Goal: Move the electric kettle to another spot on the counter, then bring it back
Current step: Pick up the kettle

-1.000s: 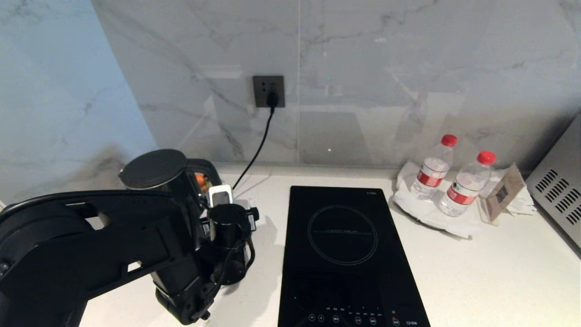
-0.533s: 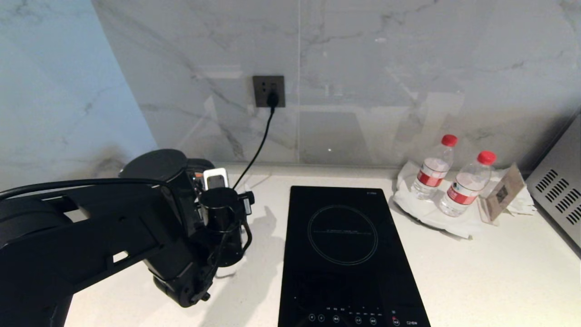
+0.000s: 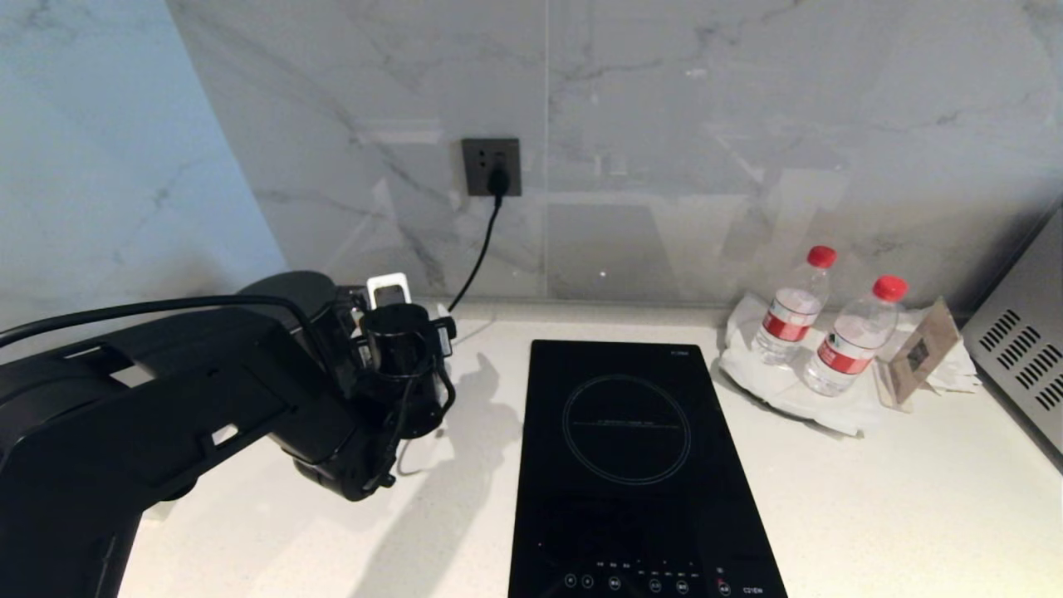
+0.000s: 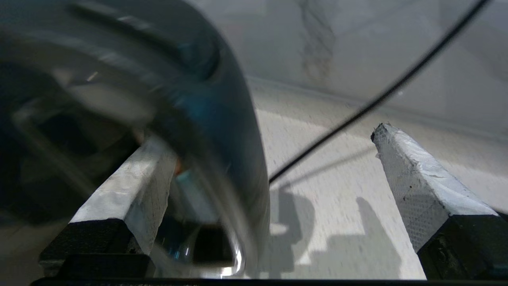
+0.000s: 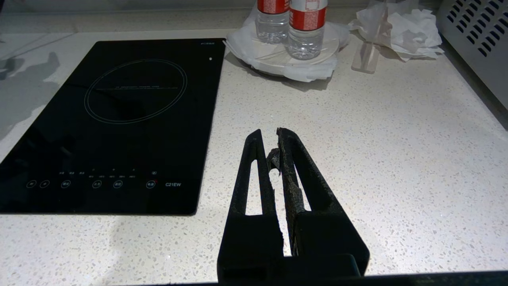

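Now the left pincer (image 4: 274, 167) stands wide, seemingly astride the electric kettle (image 4: 119, 99) handle.

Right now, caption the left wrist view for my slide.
Open left tool straddling the electric kettle handle above the counter.

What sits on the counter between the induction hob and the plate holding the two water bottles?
Nothing: a bare strip of counter separates the hob from the plate, clearest in the right wrist view.

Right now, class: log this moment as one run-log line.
left gripper: open, around handle of glossy black electric kettle | right gripper: shut, parked above white speckled counter
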